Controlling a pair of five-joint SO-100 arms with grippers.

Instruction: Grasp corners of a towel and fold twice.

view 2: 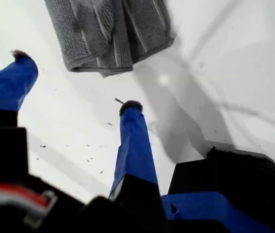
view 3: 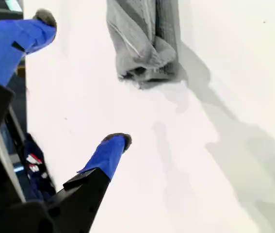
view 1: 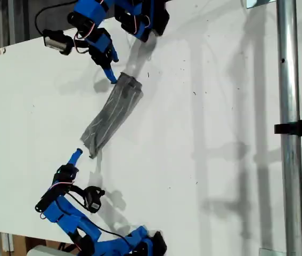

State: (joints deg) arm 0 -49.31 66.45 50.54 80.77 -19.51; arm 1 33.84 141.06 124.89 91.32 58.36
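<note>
Towel (view 1: 112, 114) is soft, limp, bunched; grip at end corners. My first gripper (view 2: 76, 82) and second gripper (view 3: 86, 80) stand agape, empty.

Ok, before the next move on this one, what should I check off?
1. My first gripper open: ok, jaws apart, nothing held.
2. My second gripper open: ok, also empty.
3. The towel lying free on the table: ok, neither gripper touches it.
4. Towel folded flat and neat: not ok, it is a narrow bunched strip with one end crumpled.
5. Corners exposed for a grasp: cannot tell, they are lost in the folds.
</note>
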